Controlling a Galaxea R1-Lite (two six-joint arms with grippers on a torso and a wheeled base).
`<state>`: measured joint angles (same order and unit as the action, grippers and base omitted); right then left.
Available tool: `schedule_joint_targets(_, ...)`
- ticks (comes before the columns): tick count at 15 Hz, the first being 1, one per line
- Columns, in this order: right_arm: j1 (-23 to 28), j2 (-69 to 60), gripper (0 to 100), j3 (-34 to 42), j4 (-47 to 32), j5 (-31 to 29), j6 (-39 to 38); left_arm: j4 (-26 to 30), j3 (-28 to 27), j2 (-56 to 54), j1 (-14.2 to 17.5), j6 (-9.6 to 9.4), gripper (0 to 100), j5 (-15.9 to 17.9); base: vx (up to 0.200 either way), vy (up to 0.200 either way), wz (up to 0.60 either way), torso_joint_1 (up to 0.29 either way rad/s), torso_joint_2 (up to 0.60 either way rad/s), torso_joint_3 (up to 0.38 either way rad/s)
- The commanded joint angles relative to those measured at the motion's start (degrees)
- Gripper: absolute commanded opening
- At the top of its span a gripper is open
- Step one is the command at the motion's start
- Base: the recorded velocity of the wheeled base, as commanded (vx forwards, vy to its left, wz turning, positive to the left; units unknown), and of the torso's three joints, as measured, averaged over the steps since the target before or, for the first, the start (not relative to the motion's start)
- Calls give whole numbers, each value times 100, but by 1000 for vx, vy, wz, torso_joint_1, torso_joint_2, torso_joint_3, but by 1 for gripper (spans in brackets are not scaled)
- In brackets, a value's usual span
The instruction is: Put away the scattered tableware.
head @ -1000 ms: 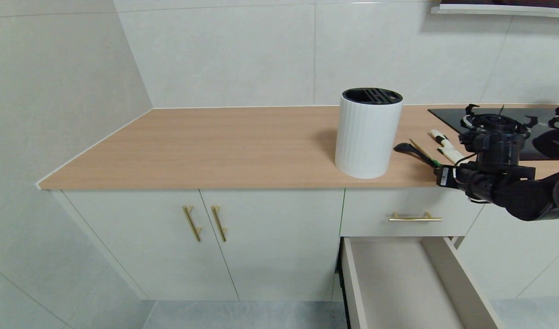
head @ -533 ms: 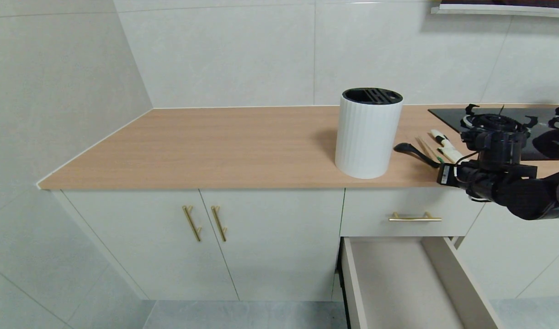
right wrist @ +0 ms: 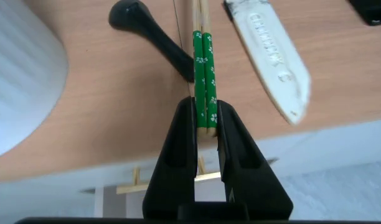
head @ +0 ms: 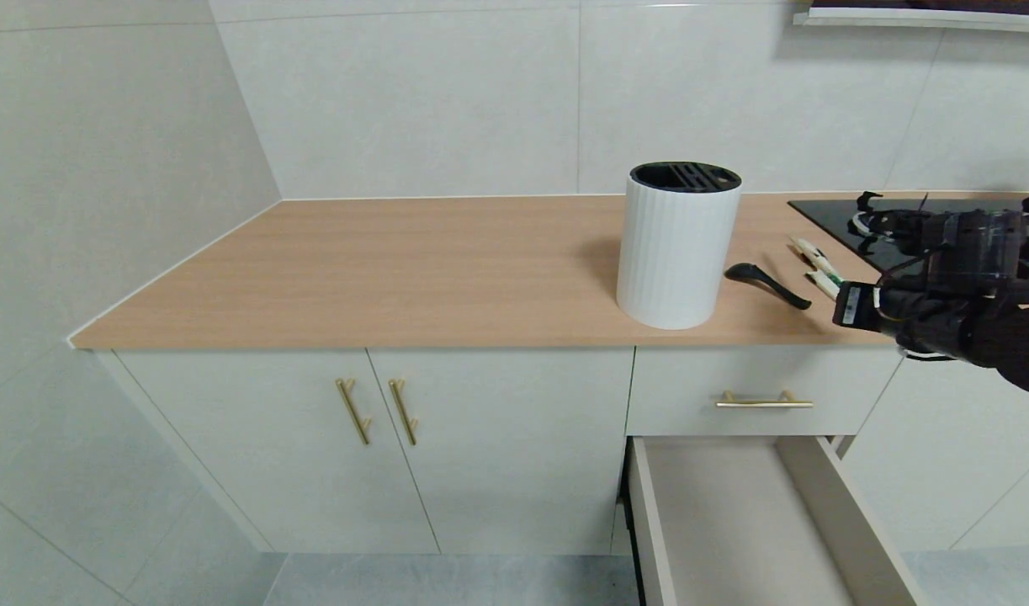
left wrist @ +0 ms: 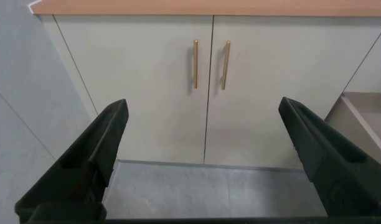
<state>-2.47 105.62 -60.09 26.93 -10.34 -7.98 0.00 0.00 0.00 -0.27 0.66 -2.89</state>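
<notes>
Right wrist view: the right claw (right wrist: 206,118) pinches two chopsticks (right wrist: 203,56) by their green-patterned ends, over the near edge of the surface (right wrist: 116,124). Their far tips are cut off by the frame. One black spoon (right wrist: 147,28) and one white knife (right wrist: 271,59) lie on the surface, one on either side of the chopsticks, right of the one white holder (head: 678,244). In the head view the right arm (head: 968,328) covers the knife's near end. One drawer (head: 733,522) stands open below. The left claw (left wrist: 203,124) is spread wide, facing two door handles (left wrist: 195,63).
</notes>
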Motion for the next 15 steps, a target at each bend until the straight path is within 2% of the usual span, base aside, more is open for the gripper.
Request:
schedule_joint_targets(1,1,-876,0,59,-548,58,-151,0,0,0,0,4,100,-1,0,0,0,0,0,0)
schedule_joint_targets(7,-16,-2810,0,498,-2359,586,-151,0,0,0,0,4,100,-1,0,0,0,0,0,0)
schedule_joint_targets(11,-16,-3865,0,533,-3695,1315,-10,0,0,0,0,4,100,-1,0,0,0,0,0,0)
schedule_joint_targets(15,-25,-4251,0,876,-3932,1552,482,0,0,0,-8,4,100,-1,0,0,0,0,0,0)
